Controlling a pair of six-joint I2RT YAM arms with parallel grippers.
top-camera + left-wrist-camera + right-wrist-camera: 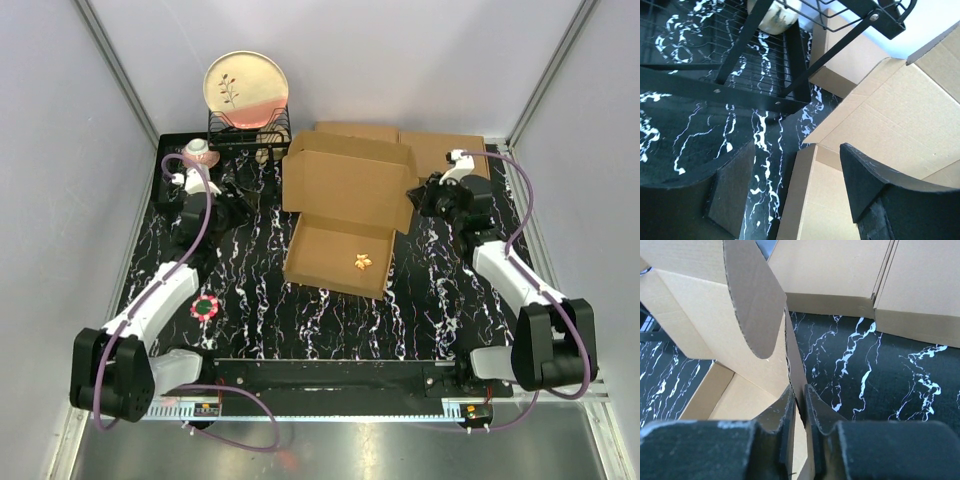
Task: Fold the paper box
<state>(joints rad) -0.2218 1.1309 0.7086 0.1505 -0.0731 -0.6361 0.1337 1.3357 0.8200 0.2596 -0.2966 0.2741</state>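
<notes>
On the black marbled worktop, dead centre, sits the paper box, lid flap raised at the back. Right gripper is pinched narrow on the raised lid's right side flap. Left gripper hangs wide at the box's left edge, near the wire dish rack.

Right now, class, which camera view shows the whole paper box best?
The top external view: the paper box appears whole, with its tray and raised lid. The left wrist view shows only its left edge and part of the lid. The right wrist view shows only part of the tray and part of the lid, with a flap pinched in the right gripper.
</notes>
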